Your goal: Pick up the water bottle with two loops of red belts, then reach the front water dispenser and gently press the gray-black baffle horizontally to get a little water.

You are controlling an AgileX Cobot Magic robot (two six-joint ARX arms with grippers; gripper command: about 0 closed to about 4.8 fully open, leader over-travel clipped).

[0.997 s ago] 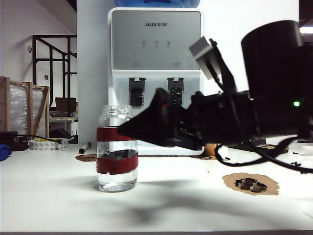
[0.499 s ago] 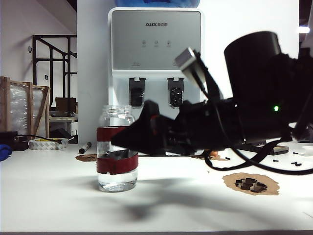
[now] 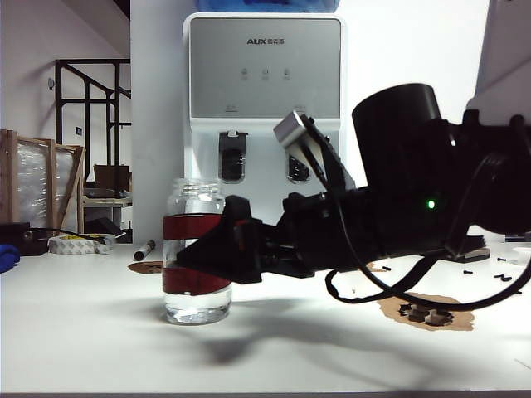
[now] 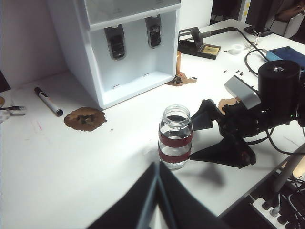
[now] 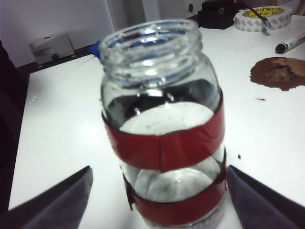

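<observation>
A white table (image 3: 83, 332) carries one water bottle (image 3: 197, 253), clear glass with two dark-red bands, upright in front of the single water dispenser (image 3: 264, 124) with two dark levers. The right gripper (image 5: 157, 195) spreads wide either side of the bottle, not touching. The left gripper (image 4: 157, 200), well away from the bottle, is cut off; fingers together.

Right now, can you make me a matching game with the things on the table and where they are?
Things:
1. water bottle
2. right gripper
3. water dispenser
4. marker pen

Places or states:
A. lying flat beside the dispenser
B. open, one finger each side of the bottle
C. standing upright, two red bands
D. tall white box behind the bottle

Pairs: 1-C, 2-B, 3-D, 4-A
</observation>
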